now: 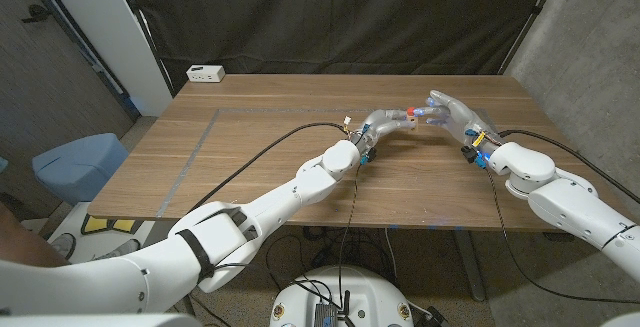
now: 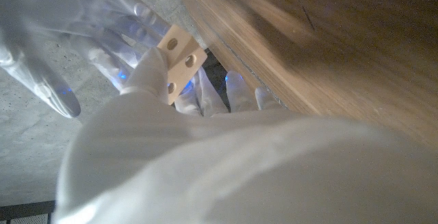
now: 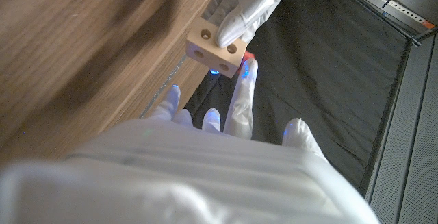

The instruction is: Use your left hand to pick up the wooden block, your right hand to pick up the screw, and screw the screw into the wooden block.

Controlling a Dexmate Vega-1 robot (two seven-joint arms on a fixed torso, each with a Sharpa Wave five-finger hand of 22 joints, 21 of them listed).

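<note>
- Two white-gloved robot hands meet above the far right part of the wooden table (image 1: 250, 157).
- We see our left hand (image 1: 385, 124) gripping the pale wooden block (image 3: 213, 49), lifted off the table, holes showing on its faces.
- Our right hand (image 1: 447, 113) reaches its fingers (image 3: 243, 97) up to the block; something small and red, perhaps the screw (image 3: 248, 57), sits at a fingertip. We cannot tell whether it is pinched.
- One white power strip (image 1: 205, 73) lies at the far left corner.

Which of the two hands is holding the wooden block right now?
The left hand holds the wooden block, pinched in its fingers above the table. The right hand meets it from the opposite side.
</note>
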